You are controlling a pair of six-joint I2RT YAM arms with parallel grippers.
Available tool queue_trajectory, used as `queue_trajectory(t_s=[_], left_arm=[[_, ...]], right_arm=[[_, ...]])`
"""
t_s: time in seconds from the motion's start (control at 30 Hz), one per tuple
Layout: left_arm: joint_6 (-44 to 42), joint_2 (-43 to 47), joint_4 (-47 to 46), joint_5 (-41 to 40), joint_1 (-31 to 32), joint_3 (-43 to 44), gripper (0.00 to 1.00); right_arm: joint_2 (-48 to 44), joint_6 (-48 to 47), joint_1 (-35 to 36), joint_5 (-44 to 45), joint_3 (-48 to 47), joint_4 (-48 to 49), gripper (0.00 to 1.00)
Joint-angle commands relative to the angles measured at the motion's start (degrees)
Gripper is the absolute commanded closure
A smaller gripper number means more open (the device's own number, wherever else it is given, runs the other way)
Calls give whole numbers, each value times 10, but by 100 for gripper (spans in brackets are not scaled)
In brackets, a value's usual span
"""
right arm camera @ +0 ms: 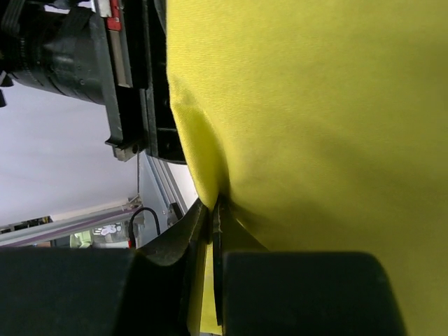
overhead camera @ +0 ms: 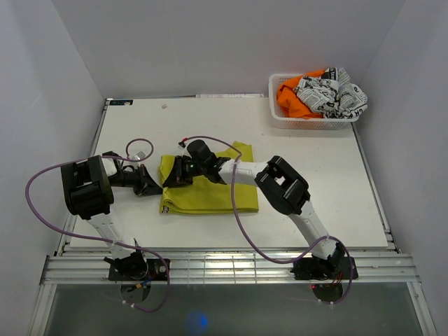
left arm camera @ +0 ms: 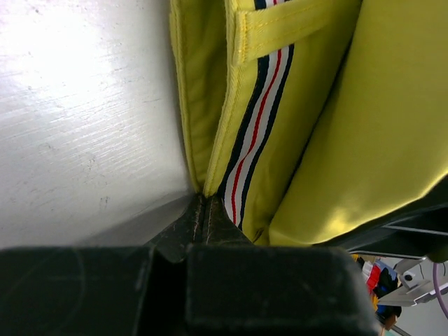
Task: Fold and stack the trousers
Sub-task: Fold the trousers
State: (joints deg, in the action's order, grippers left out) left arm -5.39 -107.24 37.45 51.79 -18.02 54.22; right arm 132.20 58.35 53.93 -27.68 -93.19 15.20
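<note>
Two end effectors pinching trousers point(overhead camera: 210, 192), folded flat mid-desk point(overhead camera: 315, 189), well apart from basket point(overhead camera: 308, 119): left end effector point(left arm camera: 203, 210) clamped on waistband edge beside label point(left arm camera: 255, 119), right end effector point(right arm camera: 213, 210) clamped on cloth fold.

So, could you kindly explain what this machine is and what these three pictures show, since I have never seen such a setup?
It is two robot arms bolted at the near edge of a white table. The top picture looks down from above; the other two come from cameras on each wrist. Yellow trousers, folded, lie mid-table. The left gripper pinches their left edge by the striped label; the right gripper pinches the cloth close by, its fingers closed on a fold. A white basket at the far right holds an orange garment and a printed cloth.
</note>
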Motion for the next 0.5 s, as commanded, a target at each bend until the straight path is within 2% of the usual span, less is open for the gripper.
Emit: queue_trajectory(t_s=[0.0, 0.2, 0.23, 0.27, 0.3, 0.33, 0.4, 0.43, 0.47], left_arm=[[-2, 8, -26, -12, 13, -10, 100], [0, 12, -27, -11, 13, -12, 100], [2, 12, -29, -13, 12, -11, 97], [3, 16, -29, -19, 13, -11, 90], [4, 20, -30, -26, 13, -10, 79], [5, 31, -28, -34, 12, -7, 73], [6, 43, -24, -62, 1, 3, 66], [7, 49, -22, -69, -7, 9, 57], [8, 55, -17, -74, -15, 17, 53]], right_arm=[[12, 20, 23, 5, -40, 43, 92], [27, 23, 25, 8, -43, 49, 92], [27, 23, 25, 6, -41, 54, 91], [26, 23, 24, 1, -40, 66, 84], [24, 19, 24, -1, -40, 68, 77], [17, 14, 22, -3, -40, 69, 68], [5, -4, 19, -11, -38, 70, 55], [-12, -13, 15, -11, -32, 71, 51], [-22, -22, 9, -14, -24, 71, 45]])
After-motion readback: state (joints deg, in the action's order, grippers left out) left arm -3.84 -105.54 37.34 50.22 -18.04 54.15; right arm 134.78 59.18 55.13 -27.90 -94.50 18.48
